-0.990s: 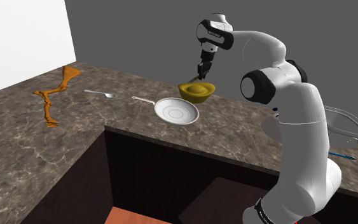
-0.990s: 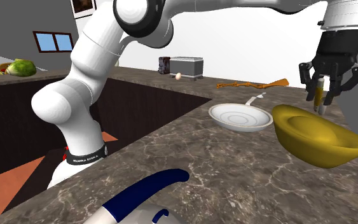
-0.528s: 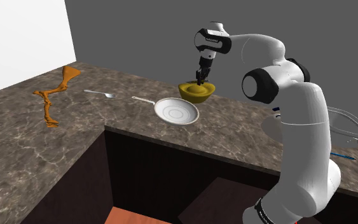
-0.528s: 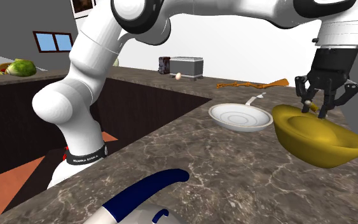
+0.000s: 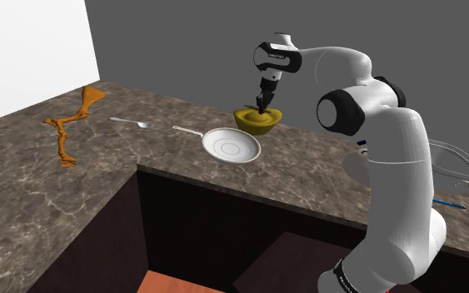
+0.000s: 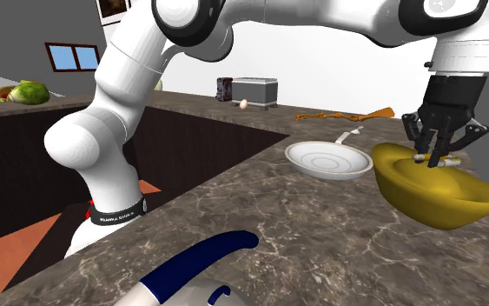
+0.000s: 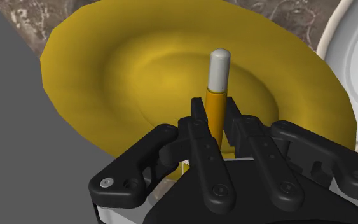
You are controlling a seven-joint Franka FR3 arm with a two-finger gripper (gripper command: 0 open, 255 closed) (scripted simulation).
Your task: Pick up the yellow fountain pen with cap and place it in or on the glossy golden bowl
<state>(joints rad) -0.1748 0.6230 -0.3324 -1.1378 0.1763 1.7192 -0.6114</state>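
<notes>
**A:** Black fingers of the hand (image 7: 215,121) press on both sides of the yellow pen (image 7: 215,102) – they stand nearly together, with only the pen between them.

**B:** And what has changed?

**A:** One second ago the hand hung above the golden bowl (image 6: 433,196) and the pen was upright. Now the hand has come down into the bowl's mouth. The pen lies almost level, and its grey cap (image 7: 219,63) points across the hollow.

**B:** What does this mean for the task?

**A:** I think the carrying is finished – only the release and the retreat remain. If the pen already touches the bowl, I cannot tell. The bowl stands on the bench (image 5: 24,183), just beside the white pan (image 5: 232,146).
</notes>
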